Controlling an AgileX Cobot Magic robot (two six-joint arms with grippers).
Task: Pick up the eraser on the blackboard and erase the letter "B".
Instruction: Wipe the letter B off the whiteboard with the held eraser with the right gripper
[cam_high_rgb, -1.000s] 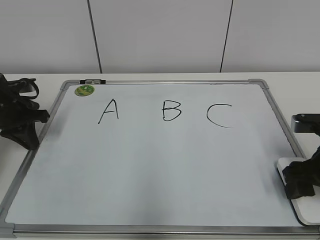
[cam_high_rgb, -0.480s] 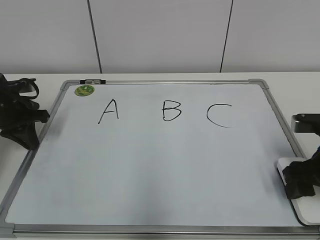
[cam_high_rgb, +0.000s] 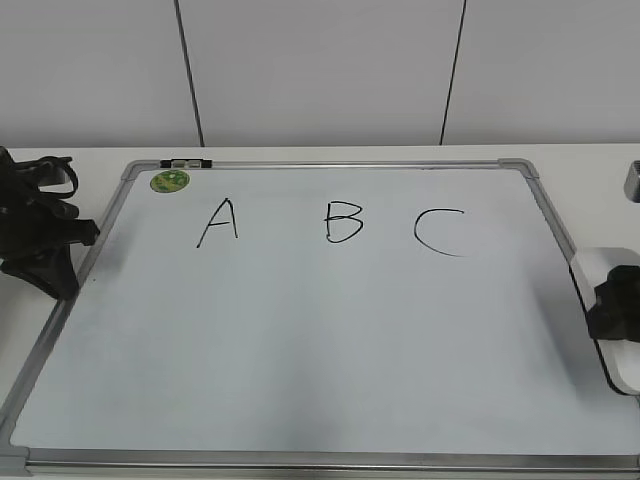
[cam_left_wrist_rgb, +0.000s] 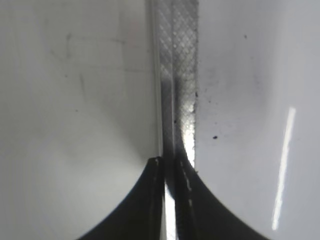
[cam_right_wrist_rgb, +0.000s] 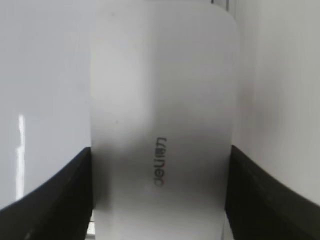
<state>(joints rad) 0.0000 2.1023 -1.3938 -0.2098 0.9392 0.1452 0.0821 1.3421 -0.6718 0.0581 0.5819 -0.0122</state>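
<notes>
The blackboard (cam_high_rgb: 320, 340) lies flat with black letters A, B, C along its far part; the letter "B" (cam_high_rgb: 343, 222) is in the middle. My right gripper (cam_high_rgb: 615, 312) is shut on the white eraser (cam_high_rgb: 602, 265) at the board's right edge, well to the right of and nearer than the "B". In the right wrist view the eraser (cam_right_wrist_rgb: 160, 90) fills the space between the two fingers (cam_right_wrist_rgb: 160, 150), its grey print facing up. My left gripper (cam_high_rgb: 60, 278) is shut and sits at the board's left frame, which shows in the left wrist view (cam_left_wrist_rgb: 177, 75) running under the fingertips (cam_left_wrist_rgb: 170, 162).
The letter "A" (cam_high_rgb: 217, 222) and the letter "C" (cam_high_rgb: 440, 232) flank the "B". A round green sticker (cam_high_rgb: 169, 181) is at the board's far left corner. The white table (cam_high_rgb: 600, 165) surrounds the board; a wall stands behind.
My right gripper has moved up with the eraser in it. The left arm has not moved.
</notes>
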